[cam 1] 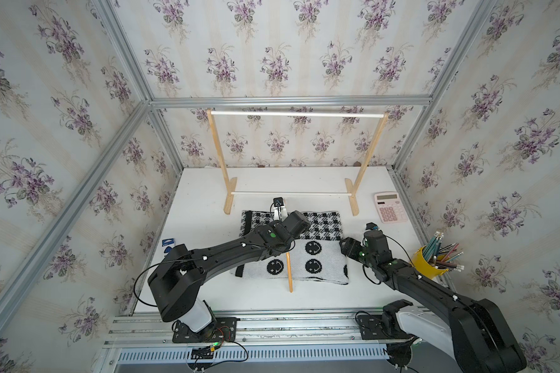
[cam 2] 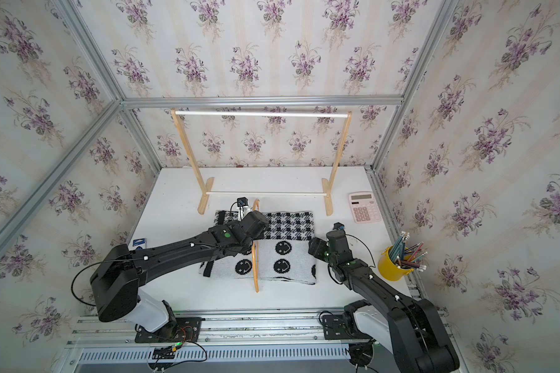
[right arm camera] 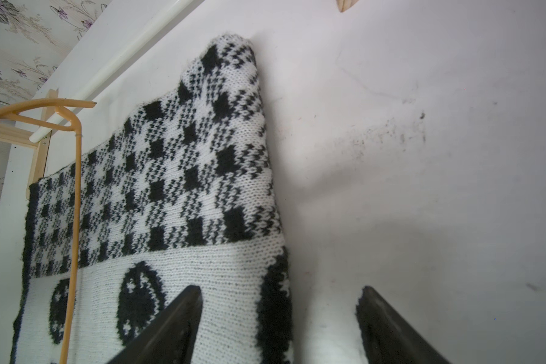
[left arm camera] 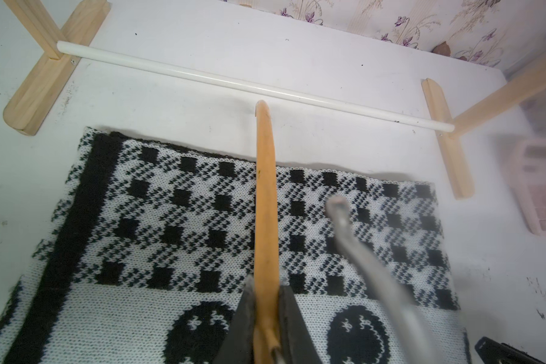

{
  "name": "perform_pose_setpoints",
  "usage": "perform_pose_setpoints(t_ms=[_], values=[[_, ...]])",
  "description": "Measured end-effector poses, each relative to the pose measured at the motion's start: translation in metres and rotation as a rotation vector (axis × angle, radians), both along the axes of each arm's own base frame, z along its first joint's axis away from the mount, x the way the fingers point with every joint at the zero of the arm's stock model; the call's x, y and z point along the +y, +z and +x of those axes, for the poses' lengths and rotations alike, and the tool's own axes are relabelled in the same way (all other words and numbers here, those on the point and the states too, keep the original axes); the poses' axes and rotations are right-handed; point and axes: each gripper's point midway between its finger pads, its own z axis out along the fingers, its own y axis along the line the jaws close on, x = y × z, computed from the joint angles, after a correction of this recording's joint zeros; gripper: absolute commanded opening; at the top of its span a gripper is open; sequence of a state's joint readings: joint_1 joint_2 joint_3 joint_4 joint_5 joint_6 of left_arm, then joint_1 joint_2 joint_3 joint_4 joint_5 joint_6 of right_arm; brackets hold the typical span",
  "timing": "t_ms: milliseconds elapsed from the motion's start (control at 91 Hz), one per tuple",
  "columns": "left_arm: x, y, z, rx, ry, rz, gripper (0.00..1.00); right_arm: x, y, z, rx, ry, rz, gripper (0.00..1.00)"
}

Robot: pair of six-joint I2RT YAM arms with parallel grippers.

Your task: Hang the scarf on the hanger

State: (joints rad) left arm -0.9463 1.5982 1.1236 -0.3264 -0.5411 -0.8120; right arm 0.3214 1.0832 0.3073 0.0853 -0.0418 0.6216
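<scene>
Floral wallpaper closes in the white table [cam 1: 204,200] on three sides. Your left gripper [left arm camera: 266,310] is clenched on the hanger [left arm camera: 265,201], its fingers [left arm camera: 245,315] pinching the wooden body near the metal hook, which shows blurred in the left wrist view. You hold the hanger upright on edge over the scarf [cam 1: 324,258], running from near to far across its left half, the near tip reaching past the scarf's near edge in both top views. Your right gripper [right arm camera: 279,315] is released, fingers [right arm camera: 177,318] spread wide over the scarf's right edge, one finger above the cloth and one above bare table; whether they touch the cloth, you cannot tell. The scarf lies flat mid-table, checks far, smiley faces near. Beyond it stands a wooden rack [cam 1: 220,155]. To the right sit a pink calculator [cam 1: 390,206] and a yellow cup of pencils [cam 1: 429,263].
</scene>
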Motion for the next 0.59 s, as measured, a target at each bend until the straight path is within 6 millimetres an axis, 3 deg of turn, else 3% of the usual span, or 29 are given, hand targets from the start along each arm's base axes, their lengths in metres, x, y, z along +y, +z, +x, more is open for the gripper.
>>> perform_pose_setpoints(t_ms=[385, 593], values=[[-0.015, 0.01, 0.006, -0.019, -0.052, -0.001, 0.0, 0.002, -0.005, 0.002, 0.004, 0.001, 0.009, 0.81], [-0.023, 0.001, 0.006, 0.011, -0.078, 0.002, 0.0, 0.003, -0.007, 0.003, 0.007, 0.003, 0.009, 0.82]])
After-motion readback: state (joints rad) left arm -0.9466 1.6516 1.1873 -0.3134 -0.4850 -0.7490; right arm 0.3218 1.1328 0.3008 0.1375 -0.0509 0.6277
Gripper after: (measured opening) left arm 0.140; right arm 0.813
